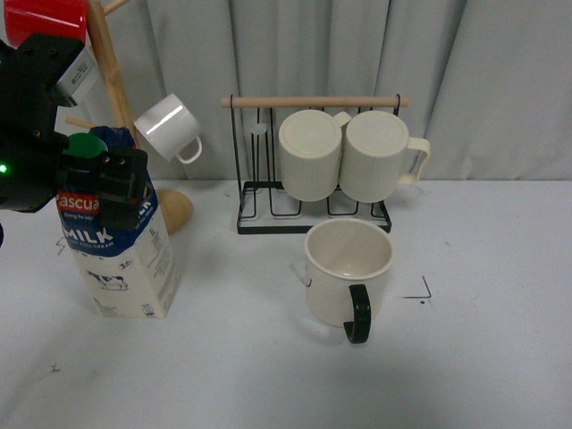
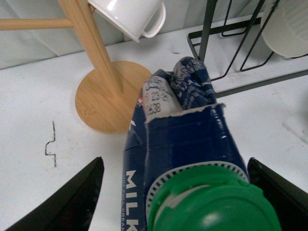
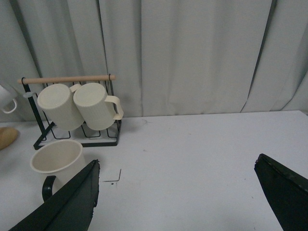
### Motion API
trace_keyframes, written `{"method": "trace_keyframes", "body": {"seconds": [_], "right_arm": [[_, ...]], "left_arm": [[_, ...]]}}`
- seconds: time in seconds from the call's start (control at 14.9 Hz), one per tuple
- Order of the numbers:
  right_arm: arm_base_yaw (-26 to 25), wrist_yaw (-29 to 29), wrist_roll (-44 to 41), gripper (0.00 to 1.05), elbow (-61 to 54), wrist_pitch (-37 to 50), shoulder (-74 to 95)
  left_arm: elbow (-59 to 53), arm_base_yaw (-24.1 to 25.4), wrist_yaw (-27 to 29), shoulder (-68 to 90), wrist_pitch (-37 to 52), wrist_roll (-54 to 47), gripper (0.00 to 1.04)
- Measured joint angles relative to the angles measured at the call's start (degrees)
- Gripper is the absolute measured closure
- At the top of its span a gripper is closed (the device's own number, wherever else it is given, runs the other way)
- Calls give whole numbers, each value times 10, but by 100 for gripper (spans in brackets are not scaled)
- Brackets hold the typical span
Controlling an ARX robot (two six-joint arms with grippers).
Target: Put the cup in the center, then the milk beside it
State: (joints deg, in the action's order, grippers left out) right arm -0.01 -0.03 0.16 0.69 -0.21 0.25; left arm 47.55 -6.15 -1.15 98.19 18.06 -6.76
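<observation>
The cup (image 1: 349, 268), a wide cream mug with a black handle (image 1: 359, 315), stands upright on the white table near the middle, in front of the rack. It also shows in the right wrist view (image 3: 57, 159). The milk (image 1: 121, 259) stands upright at the left, with its blue top and green cap (image 2: 211, 202). My left gripper (image 1: 98, 183) is open around the carton's top; in the left wrist view its fingers (image 2: 72, 202) flank the carton (image 2: 183, 139) without touching it. My right gripper (image 3: 178, 192) is open and empty above bare table, to the right of the cup.
A black wire rack (image 1: 268, 210) with a wooden bar holds two ribbed cream mugs (image 1: 313, 156) behind the cup. A wooden mug tree (image 1: 112, 71) behind the milk carries a small white mug (image 1: 168, 127) and a red mug (image 1: 49, 18). A drawn corner mark (image 1: 420, 288) lies right of the cup.
</observation>
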Motion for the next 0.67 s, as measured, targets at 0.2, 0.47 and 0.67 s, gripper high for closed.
{"method": "trace_keyframes", "body": {"seconds": [0.2,0.47,0.67], "right_arm": [[0,0,0,6,0,0,0],[0,0,0,6,0,0,0],[0,0,0,6,0,0,0]], "left_arm": [[0,-13,11,-17,-13,-2,59],[10,-38,35,-39,-54,3,83],[26,-66,48,-52,-76,6,84]]}}
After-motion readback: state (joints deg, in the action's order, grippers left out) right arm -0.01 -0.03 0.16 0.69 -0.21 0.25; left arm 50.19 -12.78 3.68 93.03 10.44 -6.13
